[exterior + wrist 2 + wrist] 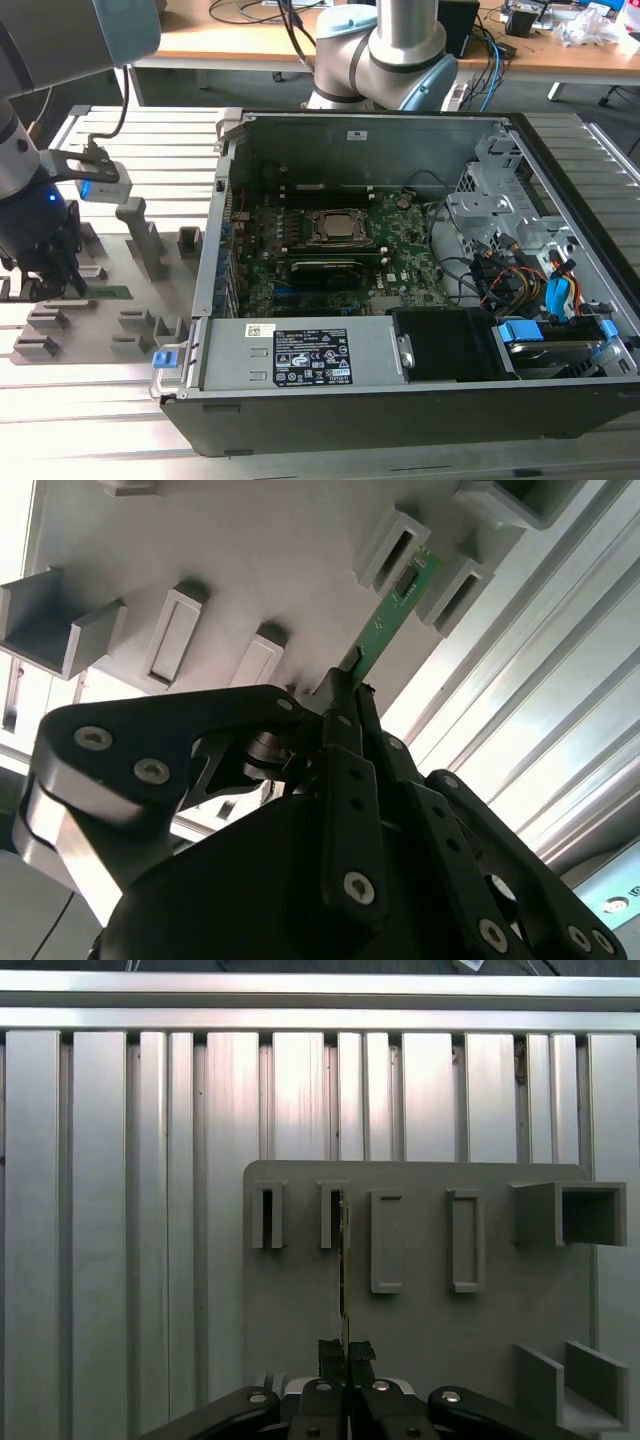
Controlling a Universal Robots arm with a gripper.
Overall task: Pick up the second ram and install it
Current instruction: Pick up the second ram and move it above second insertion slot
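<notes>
The second ram (392,608) is a slim green strip held above the grey holder plate (250,570), its far end between two raised slot blocks. In the first wrist view the second ram (344,1260) appears edge-on, running from the fingers toward a slot. My gripper (345,1352) is shut on its near end, one black fingertip on each face. In the exterior view my gripper (58,278) hangs low over the holder plate (120,330) at the exterior view's left, and the second ram (110,291) pokes out toward the computer case.
The open computer case (400,390) lies at the exterior view's right, with the motherboard (400,262), processor socket (340,228) and a long dark module (330,267) beside it. Grey blocks (140,235) rise from the holder plate. Ribbed aluminium table (120,1210) surrounds it.
</notes>
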